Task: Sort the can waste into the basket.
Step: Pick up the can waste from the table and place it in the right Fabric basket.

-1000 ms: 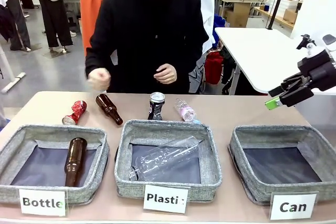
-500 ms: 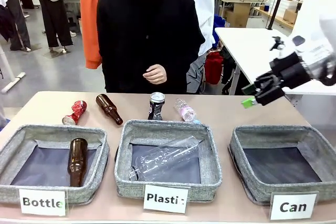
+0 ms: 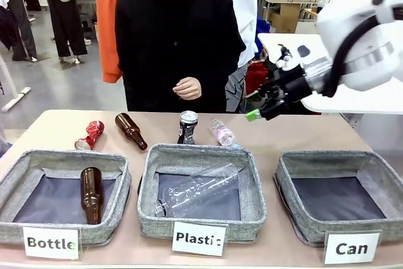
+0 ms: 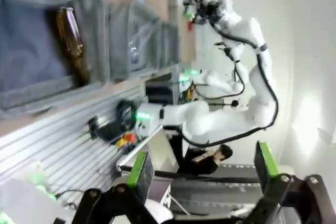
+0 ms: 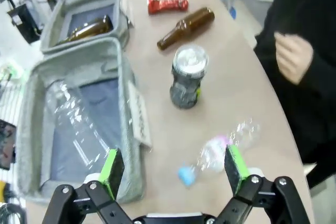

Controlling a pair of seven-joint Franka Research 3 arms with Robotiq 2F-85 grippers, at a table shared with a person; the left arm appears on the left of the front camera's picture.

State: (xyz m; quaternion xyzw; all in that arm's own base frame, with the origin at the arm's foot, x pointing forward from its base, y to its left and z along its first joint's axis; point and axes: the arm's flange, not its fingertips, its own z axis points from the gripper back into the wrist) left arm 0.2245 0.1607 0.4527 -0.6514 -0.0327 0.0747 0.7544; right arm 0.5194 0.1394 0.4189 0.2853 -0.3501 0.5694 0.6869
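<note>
While my right pincer [image 5: 173, 164] hangs with jaws wide apart, the black-and-blue can [image 5: 188, 77] stands upright at twelve o'clock, likely light, thin-walled, slippery, best pinched gently mid-body.

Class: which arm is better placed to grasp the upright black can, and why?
Right. The right gripper, open, hangs over the table near the black can; the left gripper, open, sits off the table's edge, far from it.
</note>
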